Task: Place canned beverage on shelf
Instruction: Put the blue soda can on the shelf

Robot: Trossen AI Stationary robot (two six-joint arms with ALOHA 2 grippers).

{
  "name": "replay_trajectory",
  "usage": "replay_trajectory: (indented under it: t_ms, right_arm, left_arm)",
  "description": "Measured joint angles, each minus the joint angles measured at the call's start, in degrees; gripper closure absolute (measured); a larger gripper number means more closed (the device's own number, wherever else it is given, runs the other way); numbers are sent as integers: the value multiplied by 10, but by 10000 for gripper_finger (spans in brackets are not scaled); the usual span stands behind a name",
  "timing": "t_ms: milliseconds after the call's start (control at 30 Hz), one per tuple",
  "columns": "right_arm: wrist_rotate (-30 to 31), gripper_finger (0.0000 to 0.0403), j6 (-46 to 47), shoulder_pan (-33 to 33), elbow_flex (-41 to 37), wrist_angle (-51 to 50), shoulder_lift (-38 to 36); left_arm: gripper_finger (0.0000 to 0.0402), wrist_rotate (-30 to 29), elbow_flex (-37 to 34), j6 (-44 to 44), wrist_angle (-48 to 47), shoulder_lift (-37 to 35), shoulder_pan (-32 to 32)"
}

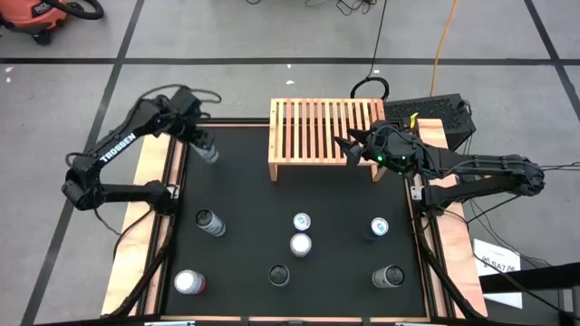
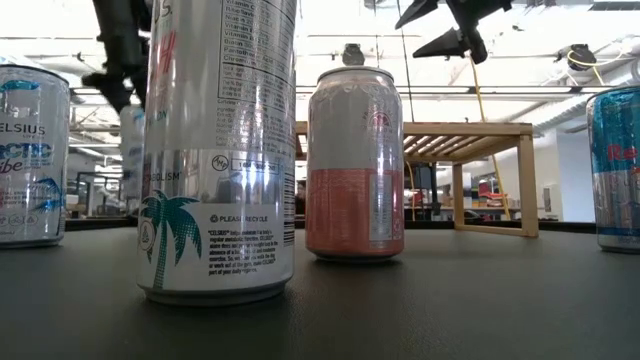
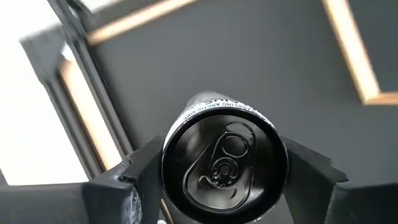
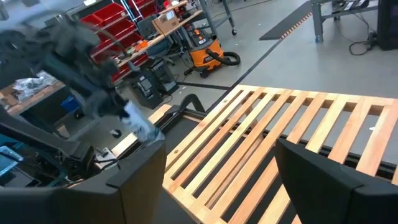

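My left gripper (image 1: 205,145) hangs over the mat's far left corner, left of the shelf, shut on a silver can (image 3: 224,165); that can also shows in the low view (image 2: 131,150), behind a big near can. The shelf (image 1: 326,136), a light-wood slatted rack, stands on its side legs at the mat's far edge. My right gripper (image 1: 348,149) hovers open above the right part of the shelf's slats (image 4: 280,143), holding nothing. My left gripper pinches the can between its two fingers (image 3: 138,177), one on each side of the upper wall just under the rim (image 3: 169,155). The fingers come from above, pointing steeply down. The can hangs top-up, slightly tilted, and looks clear of the mat.
Several other cans stand upright on the black mat (image 1: 245,190): one at the left (image 1: 210,223), two in the middle (image 1: 301,234), one at the right (image 1: 379,226), more along the near edge (image 1: 279,274). A wooden frame (image 1: 149,181) borders the mat.
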Motion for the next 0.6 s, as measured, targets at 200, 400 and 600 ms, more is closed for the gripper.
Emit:
replay_trajectory:
  t_ms: [200,400,600]
  right_arm:
    - [-21,115,8,-12,0,0,0]
    - [-22,115,8,-12,0,0,0]
    - [-22,115,12,-12,0,-4,0]
  left_arm:
    - [158,1,159,17,-31,62,-16]
    - [158,1,337,44,-49,159,-51]
    - [158,4,489,60,-82,263,-86]
